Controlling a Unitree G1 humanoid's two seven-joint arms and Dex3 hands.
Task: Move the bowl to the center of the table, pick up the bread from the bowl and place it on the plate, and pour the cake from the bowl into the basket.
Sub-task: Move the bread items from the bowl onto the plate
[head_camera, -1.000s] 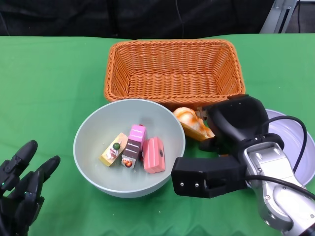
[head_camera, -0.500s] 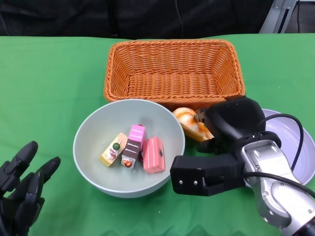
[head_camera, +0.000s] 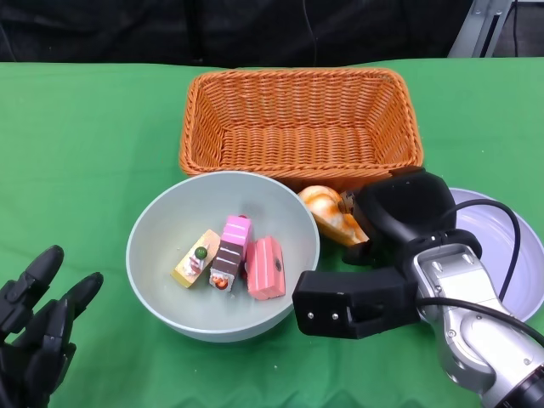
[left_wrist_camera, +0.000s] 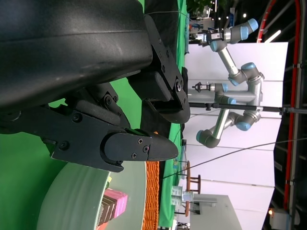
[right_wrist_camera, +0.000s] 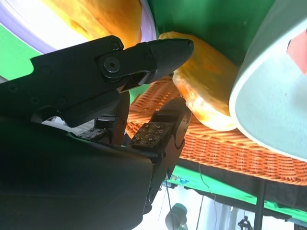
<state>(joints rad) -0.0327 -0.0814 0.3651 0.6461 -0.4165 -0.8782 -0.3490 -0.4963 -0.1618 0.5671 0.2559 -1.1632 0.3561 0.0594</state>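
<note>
While the right robot hand (head_camera: 387, 217) is part open beside it, the bread (head_camera: 331, 212), golden-orange with a pale swirl, sits just outside the bowl (head_camera: 161, 263) rim, between the bowl and the plate (head_camera: 514, 255), touching the basket (head_camera: 302, 127) front. Pale grey-green, the bowl lies left of that robot hand with three cake slices (head_camera: 229, 255) inside: yellow, pink-brown, pink. Well apart, the left robot hand (head_camera: 38, 327) hovers, fingers spread, holding nothing. Green cloth covers the tabletop (head_camera: 85, 144); the left wrist view shows industrial robot arms (left_wrist_camera: 230, 86) in a bright room.
</note>
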